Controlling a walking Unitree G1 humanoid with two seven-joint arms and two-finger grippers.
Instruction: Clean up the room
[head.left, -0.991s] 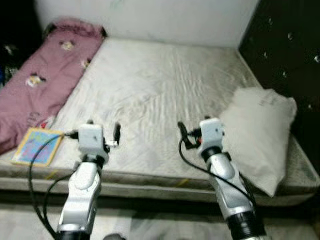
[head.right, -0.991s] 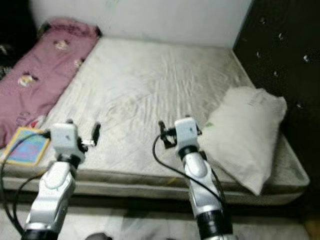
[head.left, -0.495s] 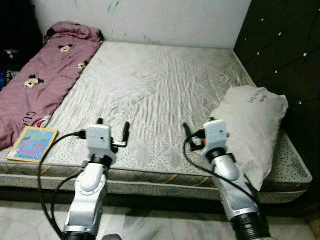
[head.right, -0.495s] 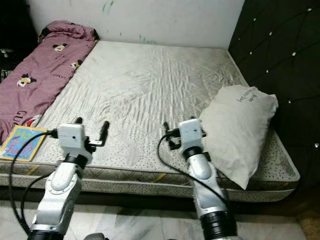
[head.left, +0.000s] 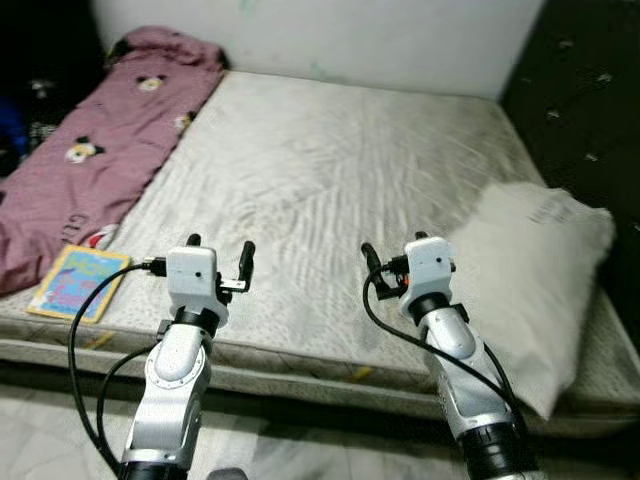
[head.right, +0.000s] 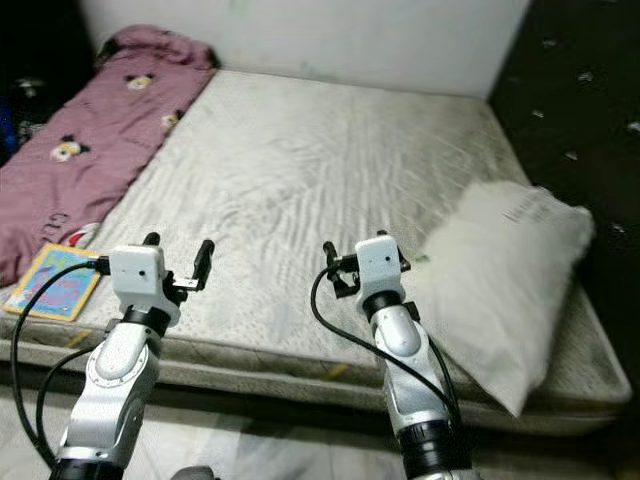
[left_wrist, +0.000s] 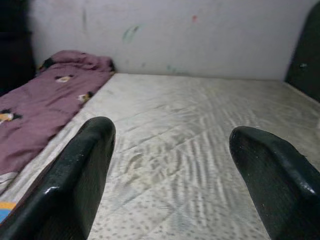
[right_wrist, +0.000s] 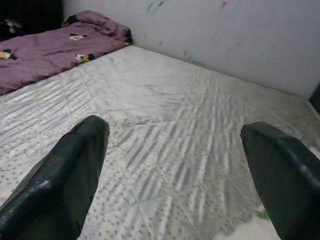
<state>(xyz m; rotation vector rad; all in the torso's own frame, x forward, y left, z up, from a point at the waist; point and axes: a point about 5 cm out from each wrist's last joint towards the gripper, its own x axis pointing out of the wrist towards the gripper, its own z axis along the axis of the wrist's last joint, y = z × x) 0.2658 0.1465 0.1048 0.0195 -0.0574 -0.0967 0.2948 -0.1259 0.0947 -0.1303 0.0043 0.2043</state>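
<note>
A bare white mattress (head.left: 320, 170) lies in front of me. On its left side lies a purple blanket (head.left: 90, 160) printed with cartoon mice, and a colourful children's book (head.left: 78, 283) rests at the near left corner. A white pillow (head.left: 545, 270) sits at the right edge. My left gripper (head.left: 220, 250) hovers open over the near edge of the mattress, to the right of the book. To the left of the pillow my right gripper (head.left: 393, 250) is also open. Both wrist views look along empty fingers (left_wrist: 75, 190) (right_wrist: 60, 185) across the mattress.
A black tufted headboard (head.left: 590, 100) runs along the right side and a pale wall (head.left: 350, 40) stands behind the bed. Pale tiled floor (head.left: 50, 420) shows in front of the mattress base. Dark clutter (head.left: 25, 110) sits at the far left.
The whole picture has shifted to the right, so the camera has turned. Both arms hold the same pose with open fingers, and nothing on the bed has moved.
</note>
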